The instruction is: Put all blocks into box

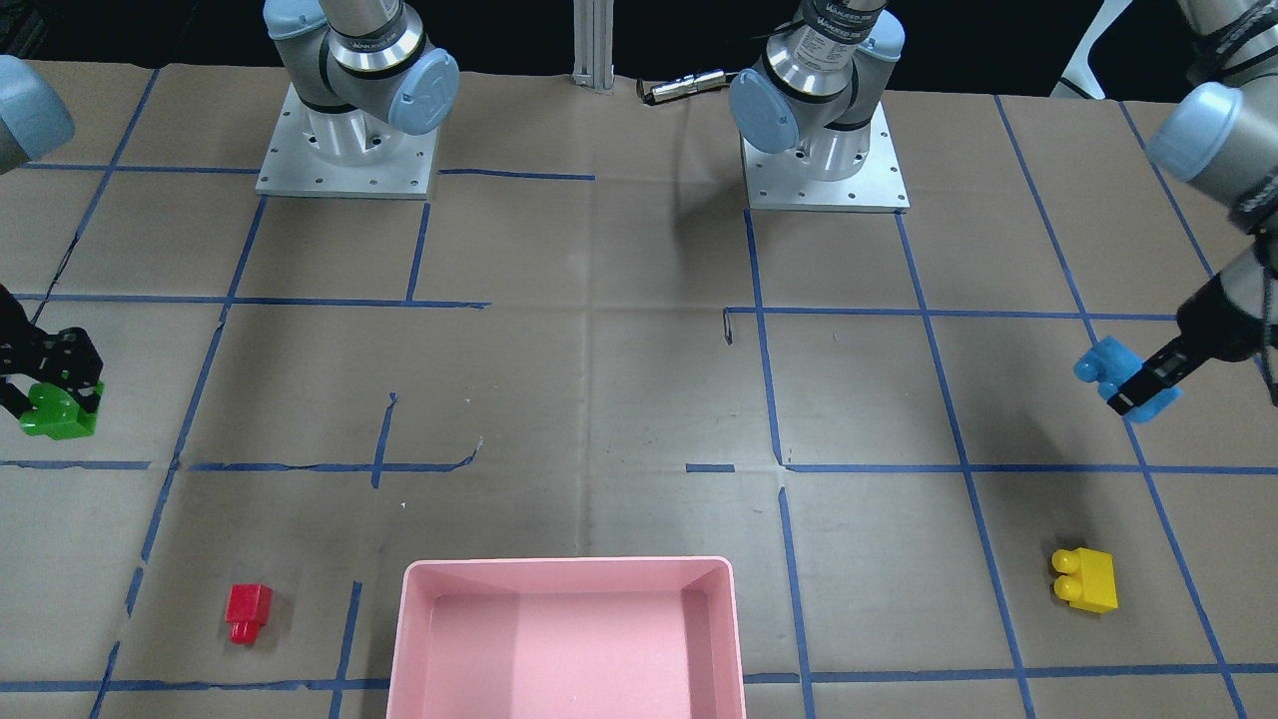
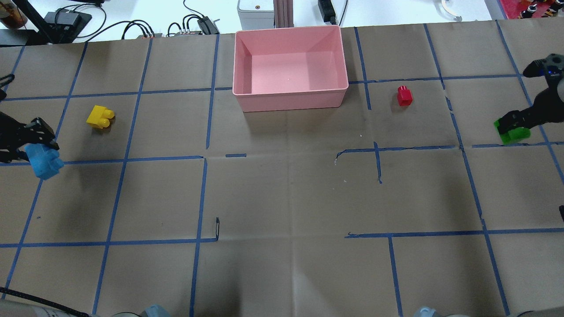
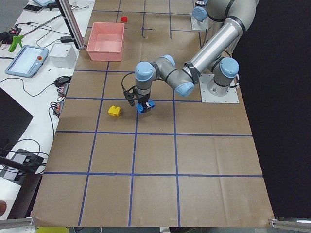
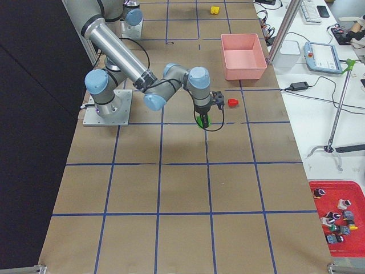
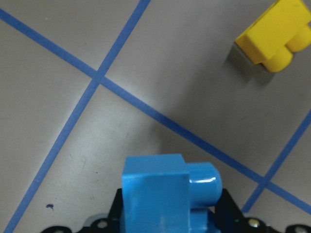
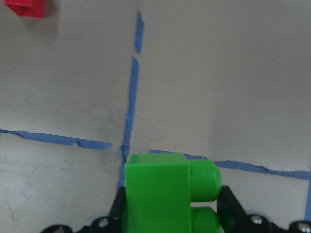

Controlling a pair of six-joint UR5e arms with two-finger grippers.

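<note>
- Step in hand, as I read it: both arms have a brick and need to carry it over to the box [image 2: 291,94]. Nothing is in the box yet, so the task is barely started.
- The left tool [image 1: 1133,389] is clamped on the blue brick [image 1: 1098,361], with the studs poking out sideways. The wrist view shows it sitting snug between the jaws.
- The right tool [image 1: 55,397] is gripping the green brick [image 1: 50,419] the same way, studs out to the side.
- The blue brick looks lifted off the surface [image 2: 282,198]. The green one is clearly lifted too.
- To do this well, I'd get both bricks high enough to clear the box wall before moving sideways.
- I'd also stagger the arms. They head for the same spot from opposite sides, so one should go first.
- Let go low, over the middle of the box floor, so the brick doesn't bounce out.
- Where the box sits relative to the tools: it's at the far edge of the surface, in the middle. The left tool is way out at the left edge and the right tool at the right edge, both nearer the robot than the box and well apart from it.
- Leftovers: the yellow brick [image 2: 100,117] lies near the left tool, a bit farther out and to its right. The red brick [image 2: 404,96] lies right of the box, between it and the right tool.
</note>
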